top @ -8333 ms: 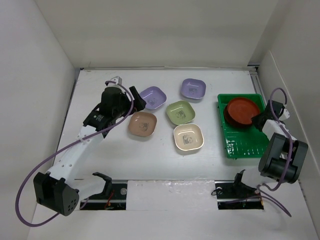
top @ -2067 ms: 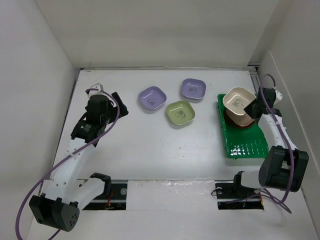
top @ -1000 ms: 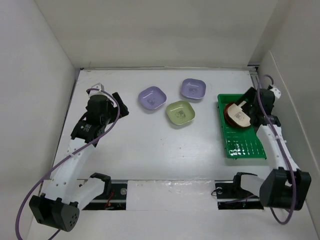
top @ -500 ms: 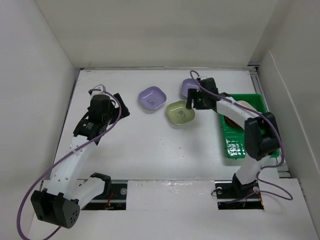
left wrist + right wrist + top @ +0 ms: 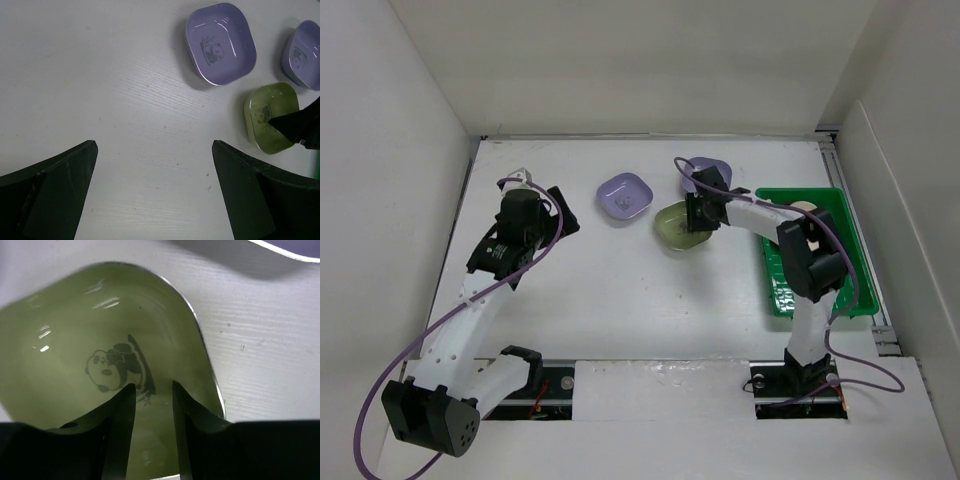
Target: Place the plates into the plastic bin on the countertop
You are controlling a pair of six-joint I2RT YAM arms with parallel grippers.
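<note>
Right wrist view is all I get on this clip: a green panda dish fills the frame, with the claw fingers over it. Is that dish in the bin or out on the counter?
Observer: Out on the countertop. The green dish lies left of the plastic bin, apart from its wall.
Operator: Any other dishes outside the bin?
Observer: Yes, a lavender dish and a second lavender dish, both on the countertop farther back than the green one.
Operator: What is the left side doing?
Observer: The left claw hangs wide open over bare countertop, holding nothing.
</note>
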